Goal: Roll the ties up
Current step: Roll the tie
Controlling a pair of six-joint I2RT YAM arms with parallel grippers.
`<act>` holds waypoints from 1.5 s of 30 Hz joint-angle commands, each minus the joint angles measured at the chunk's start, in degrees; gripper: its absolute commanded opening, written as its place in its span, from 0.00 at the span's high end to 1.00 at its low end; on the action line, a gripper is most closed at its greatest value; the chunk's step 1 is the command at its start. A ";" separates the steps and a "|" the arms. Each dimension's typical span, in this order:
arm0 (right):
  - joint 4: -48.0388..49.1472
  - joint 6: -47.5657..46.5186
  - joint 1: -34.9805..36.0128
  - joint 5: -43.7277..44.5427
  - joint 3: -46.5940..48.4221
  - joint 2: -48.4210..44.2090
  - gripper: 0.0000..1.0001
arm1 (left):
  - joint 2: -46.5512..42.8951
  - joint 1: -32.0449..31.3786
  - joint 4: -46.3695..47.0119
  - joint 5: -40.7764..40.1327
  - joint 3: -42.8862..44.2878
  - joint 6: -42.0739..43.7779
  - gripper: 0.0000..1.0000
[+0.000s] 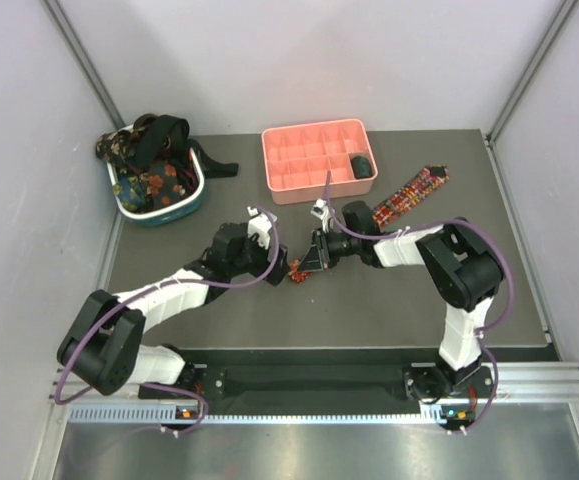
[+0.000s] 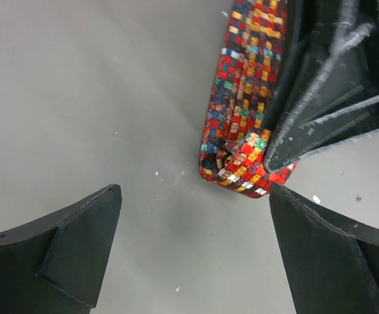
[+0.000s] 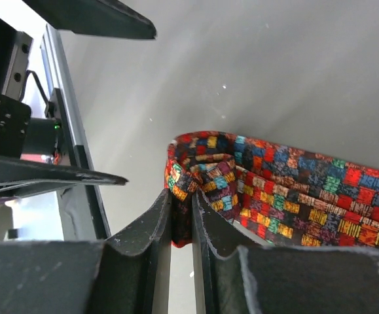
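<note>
A red-yellow-dark plaid tie [image 1: 409, 192] lies across the grey table from back right toward the middle. Its near end is folded into a small loop [image 3: 205, 173]. My right gripper [image 3: 181, 206] is shut on that looped end, which stands on edge; the same loop shows in the left wrist view [image 2: 241, 124]. My left gripper [image 2: 196, 216] is open and empty just left of the loop, its right finger [image 2: 320, 242] close below the fabric. Other ties, dark floral [image 1: 154, 180] and black [image 1: 164, 135], lie in the teal-and-white basket [image 1: 184, 203].
A pink compartment tray [image 1: 299, 160] stands at the back centre with a dark roll [image 1: 362, 166] in one right-hand cell. The basket is at the back left near the wall. Both arms meet at the table's middle [image 1: 299, 265].
</note>
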 commanded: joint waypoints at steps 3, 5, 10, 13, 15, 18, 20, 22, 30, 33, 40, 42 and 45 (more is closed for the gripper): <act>2.56 0.47 -1.27 -3.02 1.60 2.75 0.97 | 1.06 -0.32 7.61 7.84 0.01 10.10 0.01; 2.56 0.47 -1.71 -3.20 1.87 3.19 0.97 | 2.39 -1.29 5.43 9.17 1.84 12.47 0.01; 3.17 0.91 -2.23 -3.47 2.04 3.81 0.96 | 6.43 -4.19 1.55 10.75 5.46 18.10 0.01; 3.35 1.35 -2.32 -3.55 2.22 3.90 0.97 | 8.01 -5.51 -1.00 9.36 7.12 20.30 0.01; 3.35 1.61 -2.41 -3.55 2.48 3.90 0.97 | 9.07 -6.56 -2.14 8.21 7.74 21.62 0.01; 3.70 2.14 -2.41 -3.47 2.57 3.99 0.97 | 10.30 -7.53 -3.03 5.13 8.89 23.11 0.01; 3.96 2.31 -2.41 -3.47 2.57 3.90 0.97 | 11.79 -8.32 -5.74 3.20 10.55 23.99 0.01; 4.40 3.02 -2.50 -3.47 2.57 3.90 0.97 | 13.20 -9.81 -8.37 1.27 12.48 25.31 0.01; 5.89 4.51 -2.85 -3.64 2.31 4.08 0.96 | 17.86 -11.58 -13.04 -5.58 16.62 26.81 0.10; 5.98 4.78 -3.11 -3.64 2.31 4.16 0.96 | 19.44 -11.75 -14.54 -7.34 17.50 26.90 0.15; 6.25 5.13 -3.20 -3.73 2.57 4.69 0.96 | 21.81 -11.75 -17.44 -8.15 19.08 27.16 0.32; 6.25 5.21 -3.29 -3.73 2.66 4.60 0.95 | 22.25 -11.75 -18.49 -7.79 19.78 27.43 0.38; 6.07 5.13 -3.29 -3.56 2.57 4.69 0.94 | 22.61 -11.66 -19.46 -6.83 20.40 27.43 0.45</act>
